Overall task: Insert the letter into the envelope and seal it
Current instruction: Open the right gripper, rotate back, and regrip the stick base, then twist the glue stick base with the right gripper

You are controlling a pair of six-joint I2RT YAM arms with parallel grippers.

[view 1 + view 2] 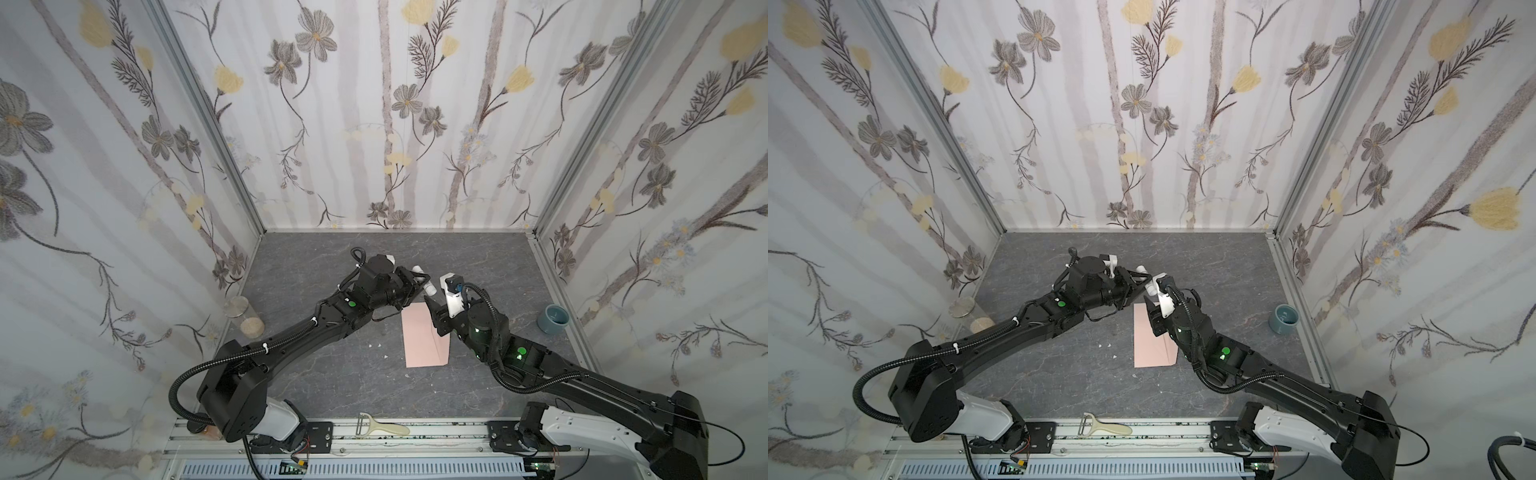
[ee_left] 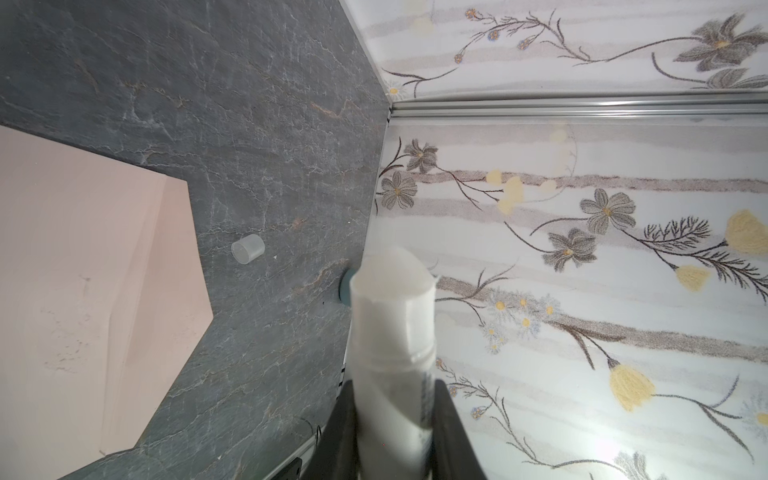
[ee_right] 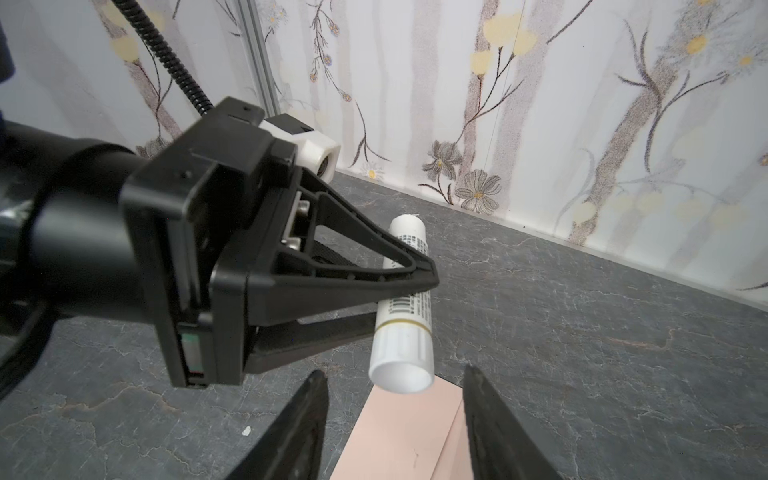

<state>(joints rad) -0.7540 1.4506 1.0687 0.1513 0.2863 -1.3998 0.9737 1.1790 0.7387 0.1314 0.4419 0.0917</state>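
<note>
Clamping the glue stick (image 3: pixel 401 349), the left hand (image 3: pixel 405 299) hangs before the released right hand (image 3: pixel 394 372), near the envelope (image 1: pixel 422 340) and cap (image 2: pixel 248 248).

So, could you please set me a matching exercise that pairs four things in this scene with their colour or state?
Things:
1. glue stick
2. cap
3. envelope
4. cup

States:
a. pink, lying flat
b. blue-grey, standing upright
c. white, clamped in the left jaws
d. clear, lying on its side

Pairs: 1-c, 2-d, 3-a, 4-b.
</note>
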